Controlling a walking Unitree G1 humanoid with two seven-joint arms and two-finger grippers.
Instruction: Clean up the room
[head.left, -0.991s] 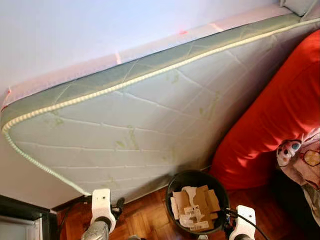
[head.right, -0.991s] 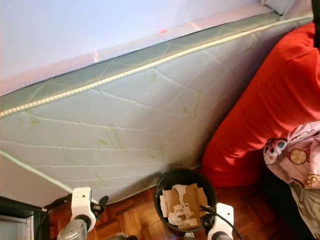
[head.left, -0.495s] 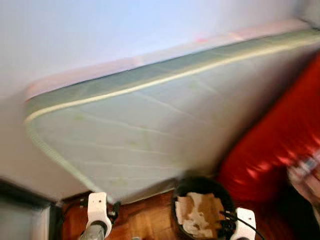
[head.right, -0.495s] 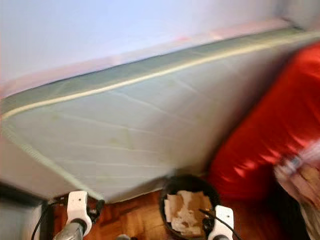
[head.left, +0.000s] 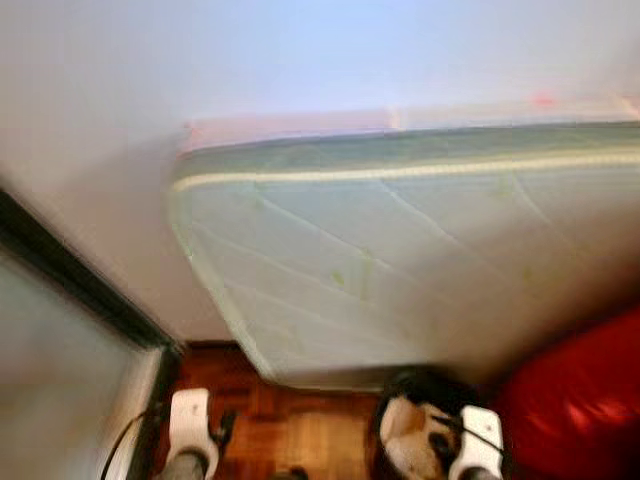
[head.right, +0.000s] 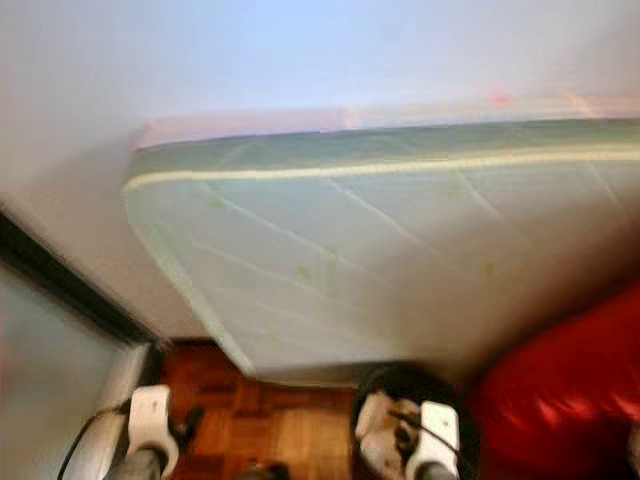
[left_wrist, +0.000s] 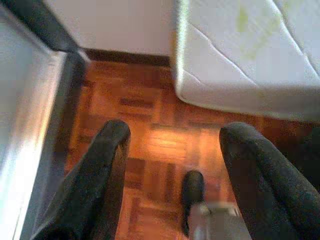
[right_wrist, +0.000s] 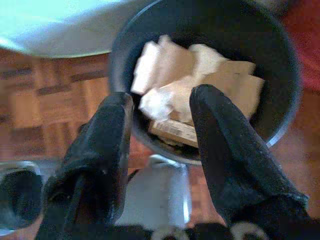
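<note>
1. Right wrist view: the right gripper (right_wrist: 159, 117) has its jaws spread apart and empty, hanging directly over the open mouth of the black bin (right_wrist: 280, 75). Between the 2 fingers you look straight down onto the cardboard scraps (right_wrist: 200, 95) piled inside.
2. The relation that matters: the bin sits on the floor just below and ahead of the right jaws, well apart from the left arm, so the right arm is clearly the nearer one. The bin is round, so it has no long axis to line up with; the scraps lie flat and overlapping in mixed directions.
3. Left wrist view: the left gripper (left_wrist: 172, 150) also has its jaws wide apart with nothing between them, over bare parquet floor (left_wrist: 150, 110), near the lower corner of the mattress (left_wrist: 250, 45).
4. Outward, in the left eye view: the mattress stands on edge, leaning against the wall (head.left: 300, 50), with the bin at its foot and a red cushion (head.left: 580, 400) just beside the bin on the robot's right. A dark door frame (head.left: 70, 275) runs along the left.
5. Writing: none can be read; one of the scraps shows a line of print, too blurred to make out.
</note>
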